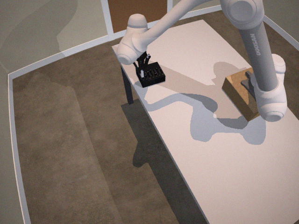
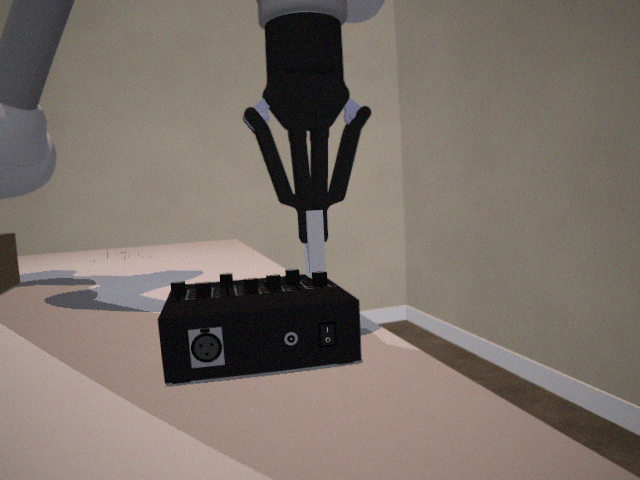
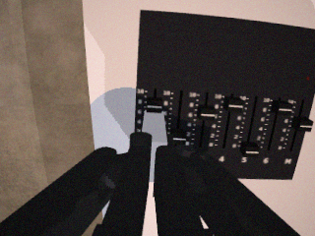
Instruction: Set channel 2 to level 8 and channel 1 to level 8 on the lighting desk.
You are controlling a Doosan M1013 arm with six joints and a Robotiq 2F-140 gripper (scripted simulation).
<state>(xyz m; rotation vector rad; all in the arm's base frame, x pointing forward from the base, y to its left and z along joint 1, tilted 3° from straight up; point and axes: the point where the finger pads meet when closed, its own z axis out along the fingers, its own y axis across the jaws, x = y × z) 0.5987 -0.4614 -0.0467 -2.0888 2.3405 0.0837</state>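
The black lighting desk (image 1: 154,77) (image 2: 258,330) (image 3: 223,46) stands near the table's far left corner. Several faders run in a row across its top. My gripper (image 1: 142,73) (image 2: 315,266) (image 3: 153,126) is shut with nothing between the fingers and points straight down. Its pale fingertips rest at the end fader (image 2: 320,279) (image 3: 154,108), the rightmost in the exterior view and the leftmost in the wrist view. The neighbouring fader knob (image 3: 179,138) sits lower along its slot, beside my right finger. I cannot tell whether the tips touch the end knob.
The table edge (image 1: 135,94) runs close beside the desk, with floor below. A brown wooden block (image 1: 238,94) lies at the arm's base, far to the right. The desk's back face carries a socket (image 2: 206,346) and a switch (image 2: 326,333).
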